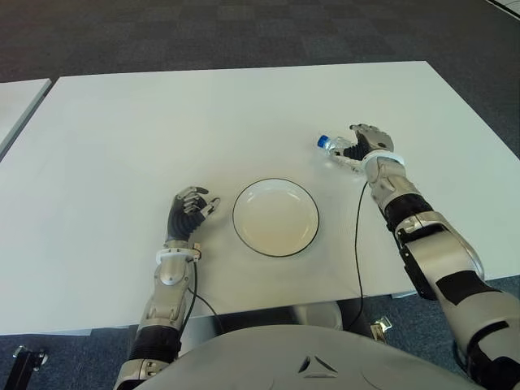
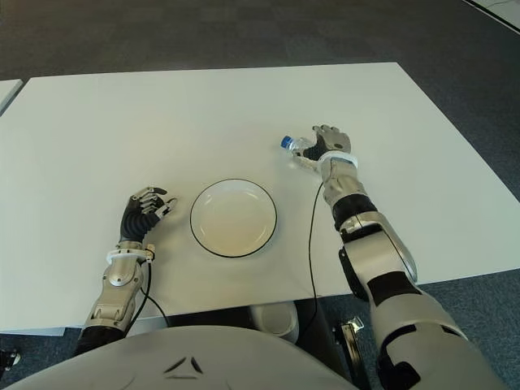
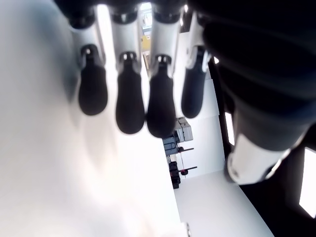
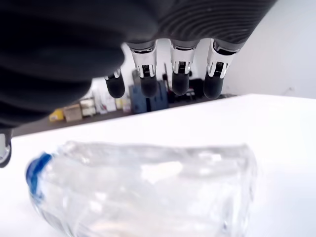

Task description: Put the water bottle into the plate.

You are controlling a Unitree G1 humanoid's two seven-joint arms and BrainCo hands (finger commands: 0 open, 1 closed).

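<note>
The right hand (image 1: pixel 370 143) is stretched far forward on a nearly straight arm, palm down, fingers (image 4: pixel 179 79) extended and spread. The left hand (image 1: pixel 188 210) sits nearer the body (idle), fingers (image 3: pixel 130 106) loosely curved, holding nothing.

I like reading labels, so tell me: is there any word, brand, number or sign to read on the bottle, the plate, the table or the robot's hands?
None can be read.
Water bottle: clear, blue cap, no label showing; it lies under the open right hand.
Plate: plain white, dark rim, no print.
Table: bare white.
Left hand, beside the plate on its left: no markings.
</note>
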